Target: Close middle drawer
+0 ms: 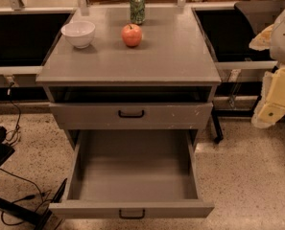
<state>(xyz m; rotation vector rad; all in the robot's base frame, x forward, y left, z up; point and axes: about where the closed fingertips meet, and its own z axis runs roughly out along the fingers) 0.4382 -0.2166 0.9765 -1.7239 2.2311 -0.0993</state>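
The middle drawer (132,176) is pulled far out of the grey cabinet. It is a wide, deep, empty grey box with a low plain front and a small black handle (132,214) near the bottom edge of the view. My gripper (271,110) shows as pale, yellowish parts at the right edge, to the right of the cabinet and level with the upper drawer. It is well apart from the middle drawer and touches nothing.
Above is a taller-fronted drawer (132,115) with white chips, slightly open. The cabinet top (180,56) holds a white bowl (78,33), an apple (132,35) and a green can (137,7). Black cables and a stand (7,195) lie on the floor at left.
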